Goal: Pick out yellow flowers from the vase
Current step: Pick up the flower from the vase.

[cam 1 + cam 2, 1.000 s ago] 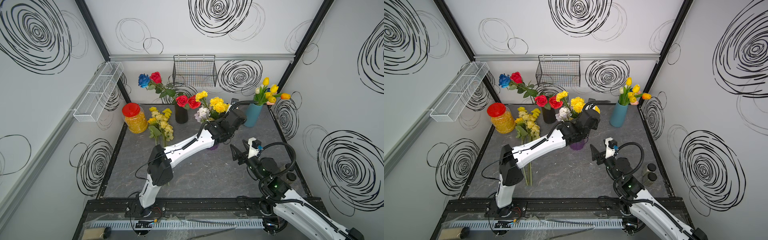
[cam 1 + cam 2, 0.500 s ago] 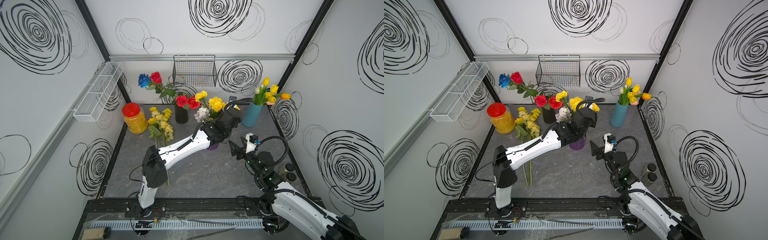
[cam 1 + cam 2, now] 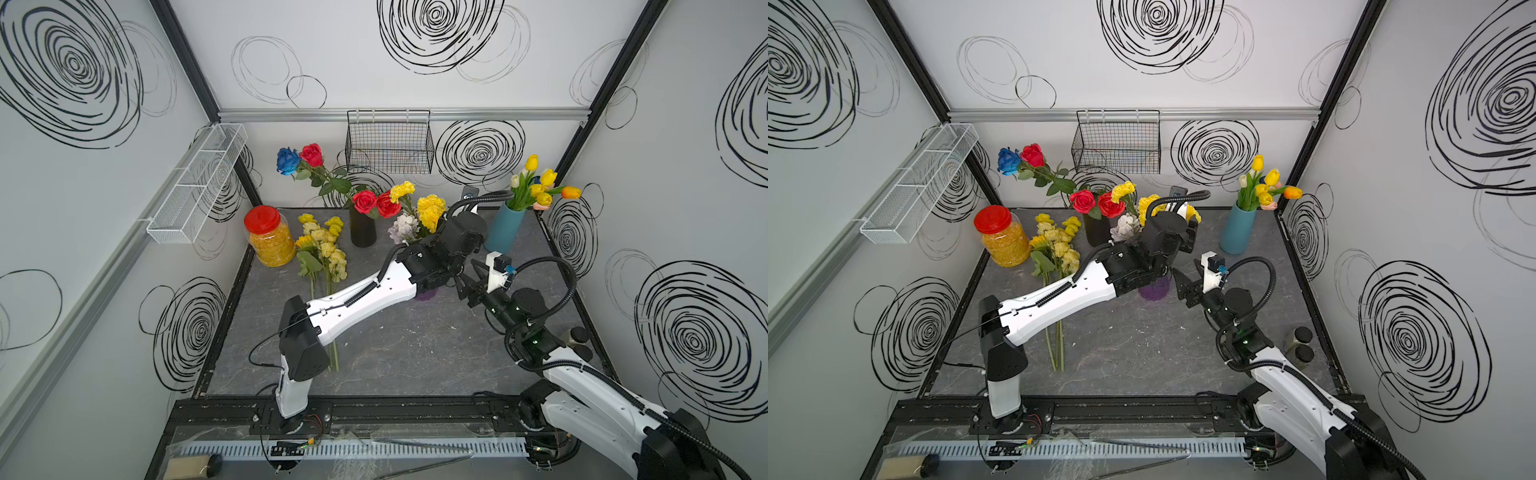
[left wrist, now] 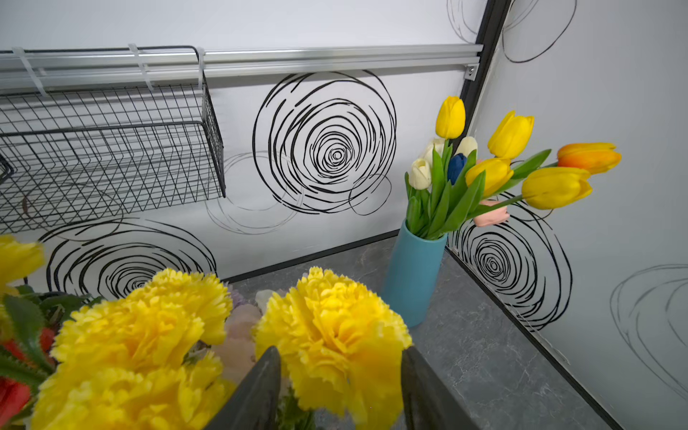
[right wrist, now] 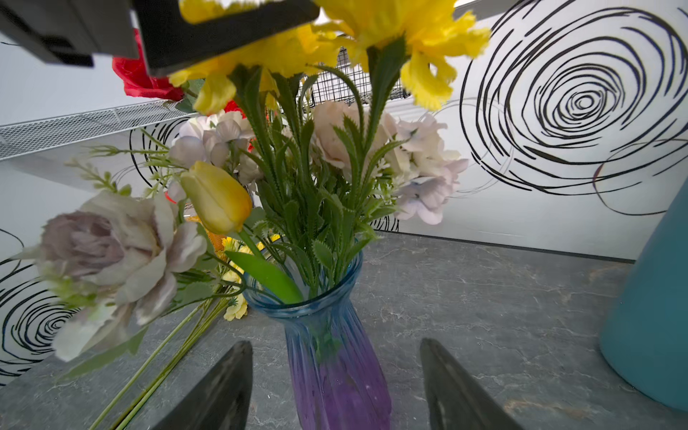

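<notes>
Top views: yellow carnations [image 3: 430,210] upright in purple vase [image 3: 1154,289], centre-far worktop [image 3: 395,345]; left arm [image 3: 365,291] nearer the blooms.
Left wrist: left jaws parted, one carnation head between them, no grip evident.
Right wrist: right jaws open, flanking the vase base without touching; stems vertical.

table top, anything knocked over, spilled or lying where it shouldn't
Only a bunch of yellow flowers lies flat on the table beside the red-lidded jar, stems loose, not in a vase. It looks like sorted picks, not a spill. The black vase, teal vase and purple vase stand upright, and nothing looks broken.
</notes>
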Controlling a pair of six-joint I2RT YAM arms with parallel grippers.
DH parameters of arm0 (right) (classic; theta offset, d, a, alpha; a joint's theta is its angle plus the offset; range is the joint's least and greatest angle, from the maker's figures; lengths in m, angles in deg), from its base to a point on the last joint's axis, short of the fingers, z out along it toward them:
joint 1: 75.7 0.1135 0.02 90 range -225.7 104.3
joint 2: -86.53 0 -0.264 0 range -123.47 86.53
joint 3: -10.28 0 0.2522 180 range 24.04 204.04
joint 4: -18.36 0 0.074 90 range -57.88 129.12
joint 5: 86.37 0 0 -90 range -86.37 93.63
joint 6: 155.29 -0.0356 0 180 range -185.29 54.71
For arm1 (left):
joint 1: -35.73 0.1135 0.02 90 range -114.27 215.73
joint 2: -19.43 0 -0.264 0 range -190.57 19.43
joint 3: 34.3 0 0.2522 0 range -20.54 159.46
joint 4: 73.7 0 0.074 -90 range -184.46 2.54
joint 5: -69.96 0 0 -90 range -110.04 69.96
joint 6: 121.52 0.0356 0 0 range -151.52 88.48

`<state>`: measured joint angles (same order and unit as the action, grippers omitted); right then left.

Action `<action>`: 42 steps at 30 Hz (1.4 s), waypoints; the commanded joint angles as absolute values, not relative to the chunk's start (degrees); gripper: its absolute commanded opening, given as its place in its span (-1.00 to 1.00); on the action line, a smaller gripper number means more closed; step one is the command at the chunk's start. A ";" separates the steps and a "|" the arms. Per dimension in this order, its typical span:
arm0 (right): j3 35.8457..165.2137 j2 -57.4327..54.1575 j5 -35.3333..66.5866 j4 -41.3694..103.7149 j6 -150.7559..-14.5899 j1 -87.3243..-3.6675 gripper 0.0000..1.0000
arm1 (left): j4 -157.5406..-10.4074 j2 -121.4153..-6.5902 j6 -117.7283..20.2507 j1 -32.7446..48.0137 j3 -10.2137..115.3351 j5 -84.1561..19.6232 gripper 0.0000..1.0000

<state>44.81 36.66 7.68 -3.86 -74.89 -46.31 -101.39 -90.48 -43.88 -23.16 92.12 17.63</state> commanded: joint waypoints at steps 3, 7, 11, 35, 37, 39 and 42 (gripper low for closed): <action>43.28 41.33 7.11 -2.53 -74.34 -46.62 0.50 | -105.34 -87.38 -46.52 -25.61 89.05 22.92 0.28; 41.87 43.86 6.31 -1.39 -74.25 -46.71 0.51 | -105.42 -86.44 -49.72 -24.34 85.55 20.51 0.32; 41.52 45.34 6.25 -0.34 -74.24 -46.84 0.53 | -107.86 -89.13 -51.29 -22.17 87.71 19.29 0.38; 41.71 48.63 6.26 2.24 -74.16 -46.97 0.56 | -113.19 -107.89 -46.22 -19.09 112.76 14.66 0.17; 41.71 48.48 6.44 2.02 -74.34 -47.01 0.55 | -111.64 -107.66 -45.05 -19.28 112.83 14.25 0.09; 41.71 48.40 6.46 1.76 -74.51 -46.99 0.56 | -110.35 -107.09 -44.45 -19.37 112.92 14.24 -0.01; 42.13 47.99 6.66 1.63 -74.69 -47.00 0.55 | -108.48 -106.11 -43.52 -19.38 112.89 14.21 -0.14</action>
<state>41.82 48.07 6.59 1.99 -74.70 -46.70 -112.82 -106.72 -45.17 -19.29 110.67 14.40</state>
